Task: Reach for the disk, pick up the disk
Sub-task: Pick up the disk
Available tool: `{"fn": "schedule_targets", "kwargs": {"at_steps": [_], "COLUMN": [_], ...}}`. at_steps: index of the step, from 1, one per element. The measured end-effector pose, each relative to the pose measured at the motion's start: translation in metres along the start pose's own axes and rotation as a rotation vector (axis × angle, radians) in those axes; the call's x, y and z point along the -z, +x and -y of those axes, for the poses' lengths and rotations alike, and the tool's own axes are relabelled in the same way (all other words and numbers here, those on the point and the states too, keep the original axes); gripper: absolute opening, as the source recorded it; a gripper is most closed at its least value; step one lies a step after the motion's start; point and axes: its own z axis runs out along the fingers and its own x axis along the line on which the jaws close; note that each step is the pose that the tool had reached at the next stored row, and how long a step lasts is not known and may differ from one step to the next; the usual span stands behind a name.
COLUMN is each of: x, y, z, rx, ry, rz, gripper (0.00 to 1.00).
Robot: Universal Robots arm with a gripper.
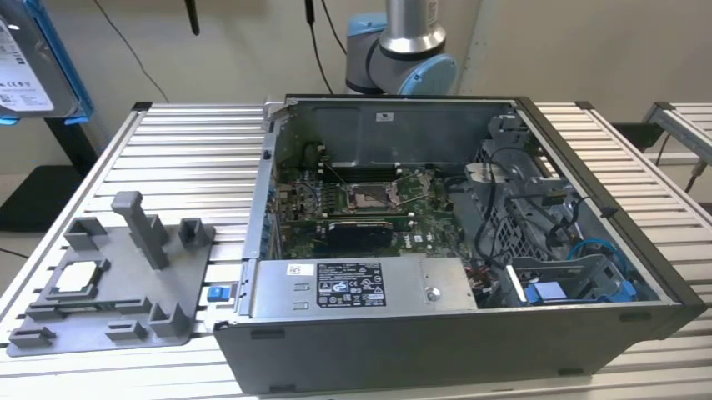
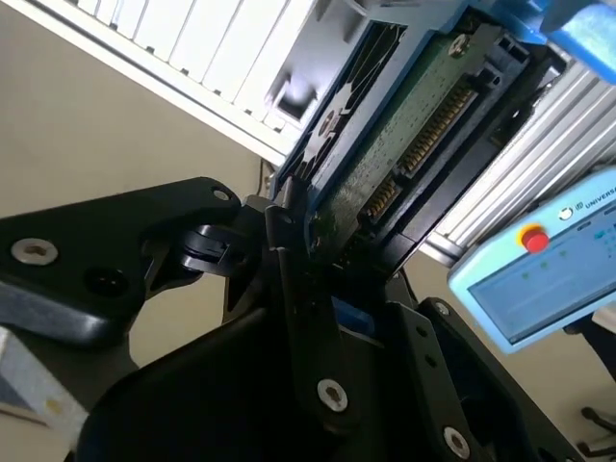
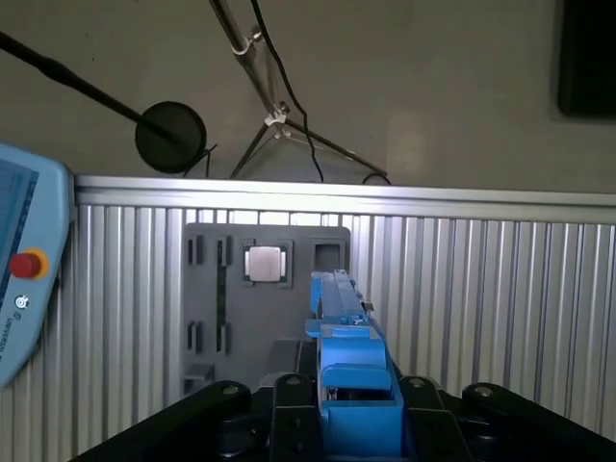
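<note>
**One disk, clenched in the claw**

One disk [image 3: 345, 318] sits between the fingers of your gripper [image 3: 351, 409]. The claw is clenched across the disk's thin dimension at one end, and the rest of the drive juts out past the fingertips, clear of the slatted table [image 3: 481, 298]. Beyond the fingertips lies the grey fixture plate [image 3: 204, 289] with a small square chip [image 3: 264, 262] on it. The open computer case [image 1: 445, 350] stands well apart from the claw.

Treat the drive as stiff and dense for its size. Held at one end, it will probably want to lever downward in the grip. Its metal shell looks smooth, so judge it slippery. The blue carrier is plastic and likely flexes before the drive does. In the second wrist view one face is a bare green circuit board with a row of gold contacts. That side is fragile, so press on the carrier rails or the metal, not on the board.

In the exterior view the disk shows a silver-grey face with a white printed label, framed in bright blue.
</note>
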Motion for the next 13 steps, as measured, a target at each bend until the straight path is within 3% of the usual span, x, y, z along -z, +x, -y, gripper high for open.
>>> {"fn": "schedule_targets", "kwargs": {"at_steps": [5,7,8,10,11,13], "x": [0.0027,0.0027,0.0026,0.0025,0.0025,0.0025], "y": [0.0000,0.0000,-0.0001,0.0000,0.0000,0.0000], "z": [-0.0008,-0.0015,-0.0016,-0.0019,-0.0019,-0.0018], "rx": [0.000,0.000,0.000,0.000,0.000,0.000], "ry": [0.0021,0.0085,0.0196,0.0560,0.0681,0.0722], "rz": [0.0029,0.0037,0.0040,0.0044,0.0041,0.0042], "gripper": [0.00,0.00,0.00,0.00,0.00,0.00]}}
